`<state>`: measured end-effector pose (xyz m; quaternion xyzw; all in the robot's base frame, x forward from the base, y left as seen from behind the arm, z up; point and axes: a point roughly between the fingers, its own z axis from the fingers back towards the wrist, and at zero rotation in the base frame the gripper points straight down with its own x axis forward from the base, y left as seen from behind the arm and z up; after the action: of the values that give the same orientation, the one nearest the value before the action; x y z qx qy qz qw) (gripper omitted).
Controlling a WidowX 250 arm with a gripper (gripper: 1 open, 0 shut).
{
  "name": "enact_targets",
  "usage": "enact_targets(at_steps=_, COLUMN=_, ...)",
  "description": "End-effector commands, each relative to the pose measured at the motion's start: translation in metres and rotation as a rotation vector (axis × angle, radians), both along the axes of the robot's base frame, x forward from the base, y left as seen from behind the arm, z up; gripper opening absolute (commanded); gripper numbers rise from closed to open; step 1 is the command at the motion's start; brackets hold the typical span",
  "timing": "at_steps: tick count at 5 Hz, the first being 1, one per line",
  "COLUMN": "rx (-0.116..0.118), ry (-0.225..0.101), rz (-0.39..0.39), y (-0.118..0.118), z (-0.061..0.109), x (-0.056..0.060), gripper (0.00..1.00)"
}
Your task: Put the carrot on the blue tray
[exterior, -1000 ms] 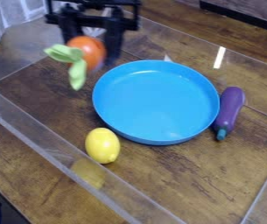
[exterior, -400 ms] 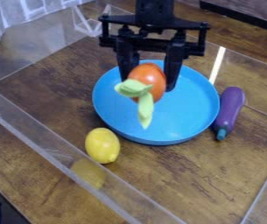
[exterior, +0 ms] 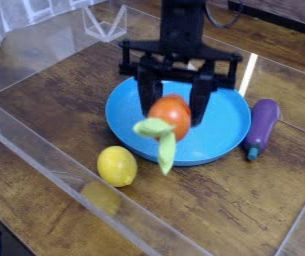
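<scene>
Soft, fairly even light shows the scene clearly, with pale glare on the clear wall (exterior: pixel 115 213) and slight blur overall.

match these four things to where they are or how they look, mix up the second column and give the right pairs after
Things:
1. carrot
2. blue tray
3. eggplant
4. lemon

Places and looks:
A. purple, lying just beyond the tray's right side in the picture
B. held by the gripper, in front of the tray in this view
C. yellow, on the table near the tray's lower left in the picture
D. round, with a shallow rim

Right pairs: 1-B, 2-D, 3-A, 4-C
</scene>
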<state>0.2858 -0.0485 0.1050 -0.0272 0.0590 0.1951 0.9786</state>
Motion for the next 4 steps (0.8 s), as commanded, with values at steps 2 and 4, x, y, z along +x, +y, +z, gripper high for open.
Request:
enact_targets(at_steps=2, rx=0.022, ry=-0.047, rz=-0.106, y=-0.003, z=0.014, x=0.000, gripper=0.00)
enact_targets(at_steps=4, rx=0.031, ry=-0.050, rz=-0.106, y=0.012, z=0.014, x=0.000, gripper=0.00)
